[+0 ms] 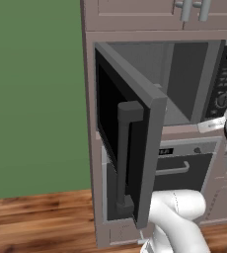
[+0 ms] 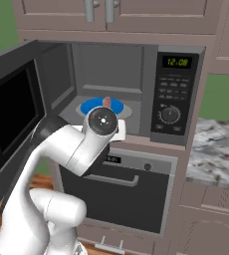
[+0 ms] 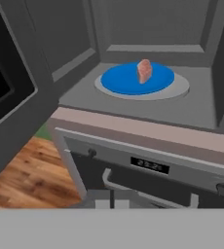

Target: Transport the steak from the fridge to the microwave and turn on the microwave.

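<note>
steak (image 3: 144, 71) on blue plate (image 3: 123, 80), half hidden behind arm (image 2: 102, 122) from the right

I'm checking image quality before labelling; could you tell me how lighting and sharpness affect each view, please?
Hand view: soft and slightly blurred, yet the steak reads clearly on the blue plate. Right base view: even light, green digits legible. Left base view: microwave interior shaded, door window black.

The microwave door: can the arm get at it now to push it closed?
Probably yes. The microwave door stands wide open on the left, with part of the arm in front of it. The tool, shut and empty, is just outside the opening, and the steak sits on the blue plate inside.
</note>
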